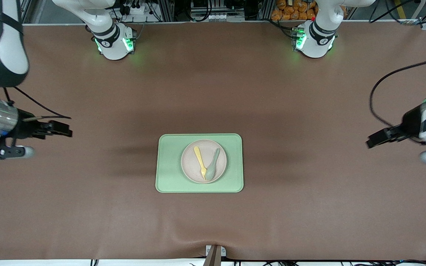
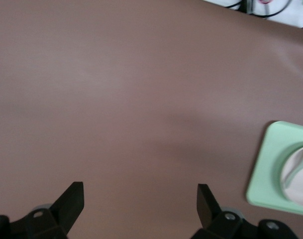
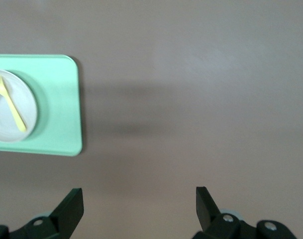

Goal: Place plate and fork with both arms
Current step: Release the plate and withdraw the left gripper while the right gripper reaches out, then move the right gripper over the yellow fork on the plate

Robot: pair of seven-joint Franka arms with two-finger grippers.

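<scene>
Front view shows a light-green tray (image 1: 168,173) mid-table on the brown mat (image 1: 87,214), bearing the plate (image 1: 187,168); on it lie the yellow fork (image 1: 200,162) and a grey-green spoon (image 1: 212,166), their lower ends touching. Nothing stands between them and either arm. Left gripper (image 2: 140,203) and right gripper (image 3: 140,204) hover over bare mat at their own ends, fingers spread wide, holding nothing. Both arms are partly cut off by the frame.
</scene>
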